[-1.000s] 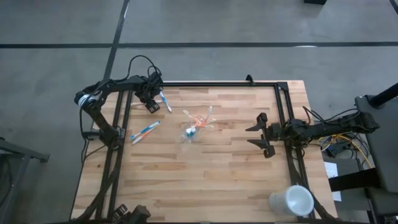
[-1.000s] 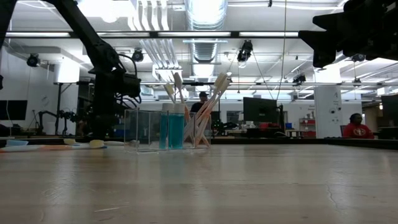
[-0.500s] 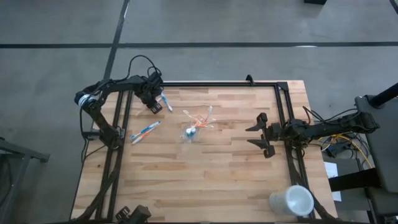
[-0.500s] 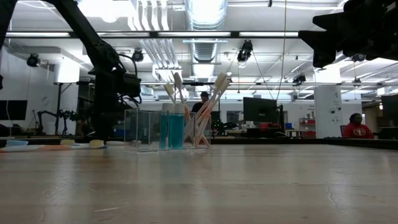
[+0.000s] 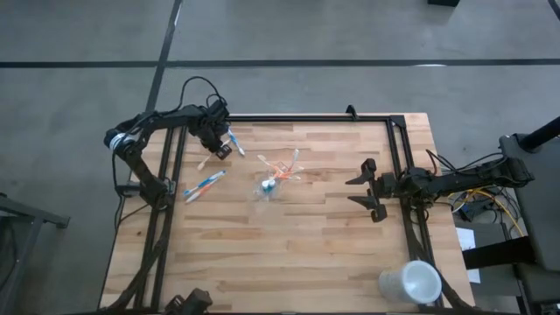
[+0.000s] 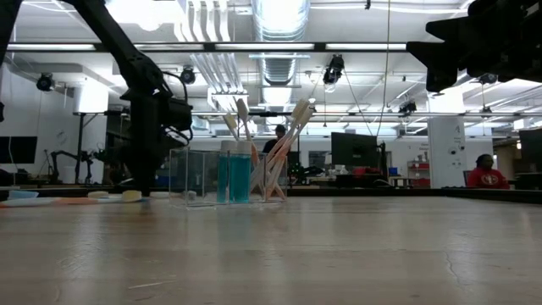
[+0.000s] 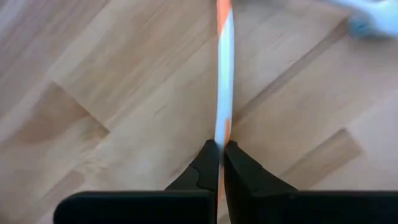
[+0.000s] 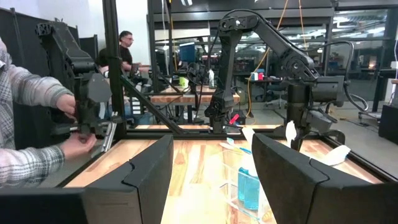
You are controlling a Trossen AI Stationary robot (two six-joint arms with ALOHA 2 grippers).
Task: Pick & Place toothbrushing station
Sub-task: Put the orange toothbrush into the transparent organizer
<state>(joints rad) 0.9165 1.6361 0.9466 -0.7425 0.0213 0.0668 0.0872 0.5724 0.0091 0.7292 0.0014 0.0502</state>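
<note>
My left gripper (image 5: 218, 148) (image 7: 221, 152) stands at the table's far left, shut on a thin white-and-orange toothbrush (image 7: 224, 74). A white-and-blue toothbrush (image 5: 234, 142) lies on the wood just beside it. Two more toothbrushes (image 5: 204, 184) lie nearer the left edge. At mid-table stands the small clear cup (image 5: 267, 186) with the blue tube (image 6: 233, 176) and several orange-and-white toothbrushes (image 5: 282, 167) leaning out of it. My right gripper (image 5: 355, 189) (image 8: 211, 177) waits open at the right, level with the cup. My left gripper pinches the white-and-orange toothbrush's handle (image 7: 222, 134) between its two fingers, which come from above and point down. The brush runs straight out from the fingertips over the wood. I cannot tell whether it is lifted off the table.
A larger opaque white cup (image 5: 409, 283) stands upright at the near right corner. Black frame rails (image 5: 398, 166) run along the table's left, far and right sides. Beyond the table a person's hands (image 8: 68, 124) work at another rig.
My left gripper has shut on the white-and-orange toothbrush at the far left. One end of that brush now shows beside the gripper on its near-left side.
</note>
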